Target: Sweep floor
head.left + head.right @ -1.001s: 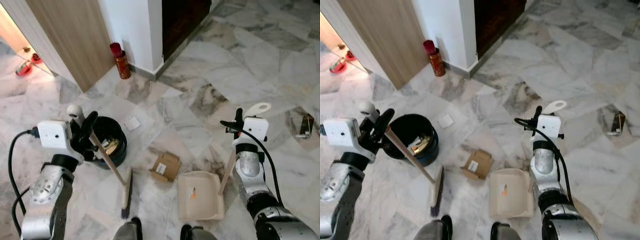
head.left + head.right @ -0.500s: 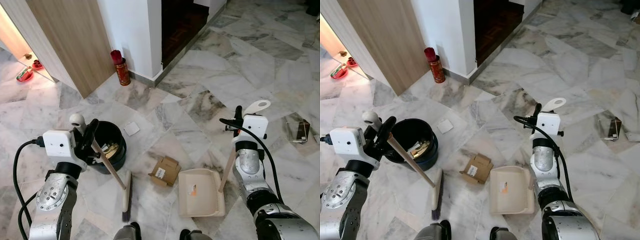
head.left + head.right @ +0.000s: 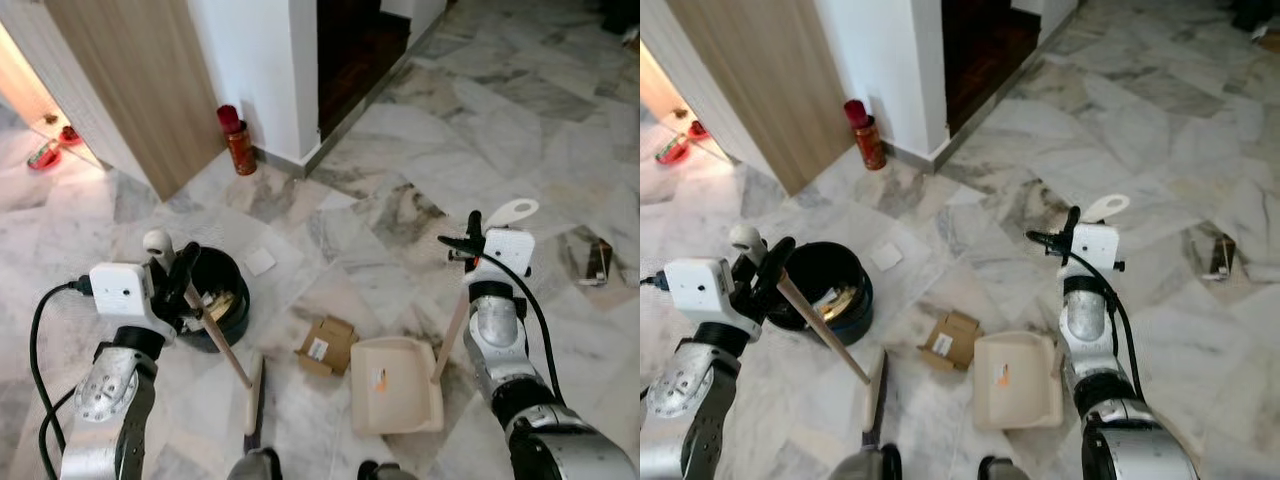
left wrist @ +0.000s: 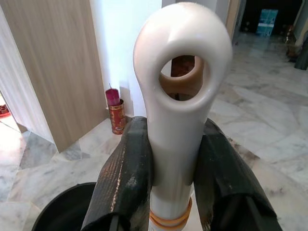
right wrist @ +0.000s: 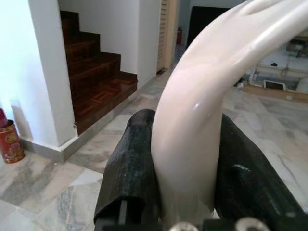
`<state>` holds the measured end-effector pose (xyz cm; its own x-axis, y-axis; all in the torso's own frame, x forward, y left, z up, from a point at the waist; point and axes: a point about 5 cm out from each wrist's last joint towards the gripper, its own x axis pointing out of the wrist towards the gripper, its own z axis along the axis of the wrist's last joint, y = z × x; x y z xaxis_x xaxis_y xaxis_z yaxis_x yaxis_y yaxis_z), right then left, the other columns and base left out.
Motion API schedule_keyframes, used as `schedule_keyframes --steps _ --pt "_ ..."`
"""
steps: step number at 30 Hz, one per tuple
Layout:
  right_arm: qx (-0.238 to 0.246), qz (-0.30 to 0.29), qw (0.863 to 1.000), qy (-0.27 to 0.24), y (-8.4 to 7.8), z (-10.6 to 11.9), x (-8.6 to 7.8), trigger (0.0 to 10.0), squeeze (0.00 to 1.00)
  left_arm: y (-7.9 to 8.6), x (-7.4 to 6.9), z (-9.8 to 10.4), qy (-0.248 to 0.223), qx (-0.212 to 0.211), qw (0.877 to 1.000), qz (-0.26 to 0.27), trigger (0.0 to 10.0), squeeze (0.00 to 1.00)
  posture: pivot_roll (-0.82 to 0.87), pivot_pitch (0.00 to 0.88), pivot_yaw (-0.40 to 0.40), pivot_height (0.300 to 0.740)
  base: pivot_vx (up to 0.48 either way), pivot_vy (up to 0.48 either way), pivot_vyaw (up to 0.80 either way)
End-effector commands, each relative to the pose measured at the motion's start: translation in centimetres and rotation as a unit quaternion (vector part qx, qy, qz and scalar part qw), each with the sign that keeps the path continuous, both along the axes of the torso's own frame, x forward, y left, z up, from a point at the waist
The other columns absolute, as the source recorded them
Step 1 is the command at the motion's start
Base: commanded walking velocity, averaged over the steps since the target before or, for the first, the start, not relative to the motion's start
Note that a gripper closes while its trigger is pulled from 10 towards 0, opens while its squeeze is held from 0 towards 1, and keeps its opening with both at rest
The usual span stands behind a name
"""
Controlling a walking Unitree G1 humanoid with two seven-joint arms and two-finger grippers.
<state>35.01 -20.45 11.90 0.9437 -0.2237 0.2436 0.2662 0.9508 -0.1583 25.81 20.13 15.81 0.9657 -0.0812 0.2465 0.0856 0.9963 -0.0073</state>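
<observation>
Marble floor (image 3: 420,150) is looking glossy; left gripper (image 3: 172,285) is clenching the wooden broom (image 3: 225,350) by the black bin (image 3: 215,312); right gripper (image 3: 474,243) is gripping the cream plastic dustpan (image 3: 395,385), cardboard (image 3: 326,345) beside it; nothing's really shifted, just the camera.

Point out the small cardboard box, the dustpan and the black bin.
cardboard box (image 3: 326,346): left eye view, on its top flap.
dustpan (image 3: 396,385): left eye view, on the tray's flat inside.
black bin (image 3: 856,306): right eye view, on its outer wall.

one broom (image 3: 236,361), one dustpan (image 3: 396,384), one bucket (image 3: 212,310), one cardboard box (image 3: 326,345)
</observation>
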Motion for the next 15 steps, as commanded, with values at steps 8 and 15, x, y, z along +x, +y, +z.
schedule_keyframes --steps 8,15 --pt "0.003 0.002 1.000 -0.019 0.08 0.79 0.28 10.0 0.00 0.32 0.11 0.60 -0.022 0.011 1.000 0.002 10.0 0.00 0.15 0.120 0.040 0.740 0.274 0.000 0.00" --pt "0.002 0.000 1.000 -0.021 0.06 0.91 0.32 10.0 0.00 0.34 0.28 0.78 -0.025 0.015 1.000 0.001 10.0 0.00 0.16 0.132 0.039 0.740 0.286 0.000 0.00"
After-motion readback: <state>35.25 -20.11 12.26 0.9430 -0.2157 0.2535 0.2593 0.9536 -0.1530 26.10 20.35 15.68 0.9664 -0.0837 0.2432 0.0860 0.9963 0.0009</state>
